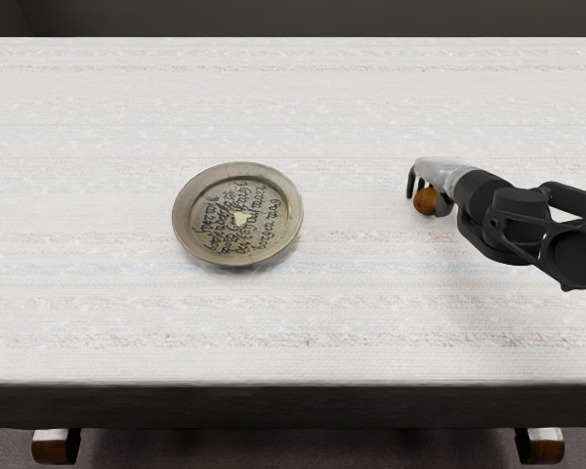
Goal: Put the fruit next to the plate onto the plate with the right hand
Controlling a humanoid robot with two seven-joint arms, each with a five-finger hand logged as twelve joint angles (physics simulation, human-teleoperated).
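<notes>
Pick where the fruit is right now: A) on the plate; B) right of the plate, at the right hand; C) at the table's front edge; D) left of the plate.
B: the fruit shows well to the right of the plate, right against the right hand, and no fruit lies on the plate.

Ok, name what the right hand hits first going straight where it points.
Probably nothing: the right hand points left and farther back, so it clears the plate, though depth is unclear.

Plate point(182, 217): dull metal, engraved. Table point(273, 98): matt woven cloth. Right hand point(438, 178): grey metal; arm point(527, 230) matt blk.
</notes>
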